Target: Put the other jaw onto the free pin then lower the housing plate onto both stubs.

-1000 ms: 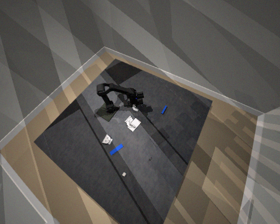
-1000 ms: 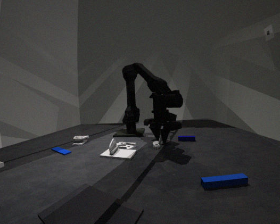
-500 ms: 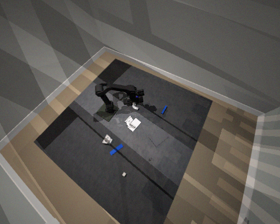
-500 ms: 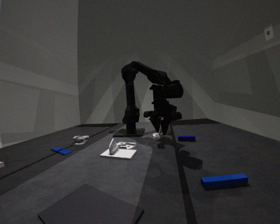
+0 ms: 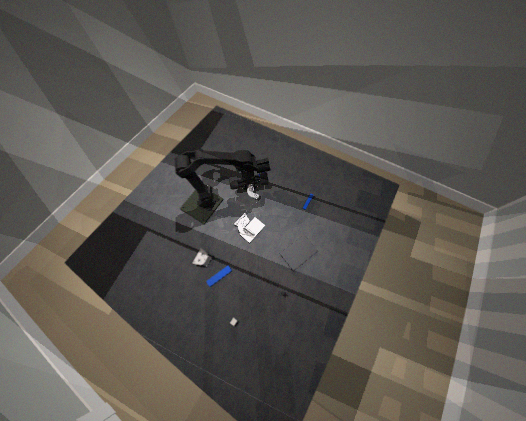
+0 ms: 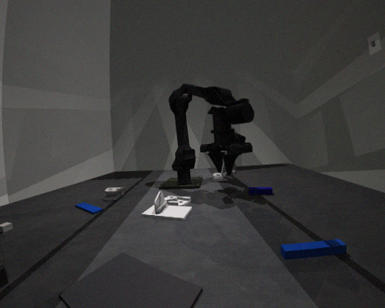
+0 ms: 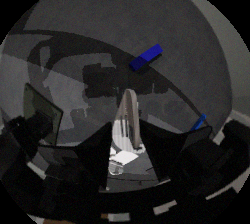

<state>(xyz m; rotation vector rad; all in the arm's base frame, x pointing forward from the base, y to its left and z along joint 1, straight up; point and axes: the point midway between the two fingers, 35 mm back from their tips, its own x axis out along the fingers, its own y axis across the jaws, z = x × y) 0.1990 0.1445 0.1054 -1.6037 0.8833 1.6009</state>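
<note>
My gripper (image 5: pixel 251 185) (image 6: pixel 225 170) (image 7: pixel 124 123) is shut on a white jaw (image 5: pixel 253 192) (image 6: pixel 217 176) (image 7: pixel 132 115). The held jaw hangs above the table, behind and to one side of the white base (image 5: pixel 255 226) (image 6: pixel 177 213) (image 7: pixel 126 157). The mounted jaw (image 6: pixel 159 203) appears as a pale upright piece on the base, with white openwork parts (image 6: pixel 178 200) behind it. The free pin and the gear teeth are too small to make out. A white piece with dark holes, apparently the housing plate (image 5: pixel 201 258) (image 6: pixel 113 189), lies apart from the base.
A blue slab (image 5: pixel 218 276) (image 6: pixel 88 208) lies near the housing plate. A dark blue block (image 6: pixel 260 191) (image 7: pixel 146 57) lies beyond the gripper. A long blue bar (image 5: pixel 308 201) (image 6: pixel 312 249), a small white block (image 5: pixel 233 322) (image 6: pixel 5 227) and a dark pad (image 6: pixel 129 282) lie farther out.
</note>
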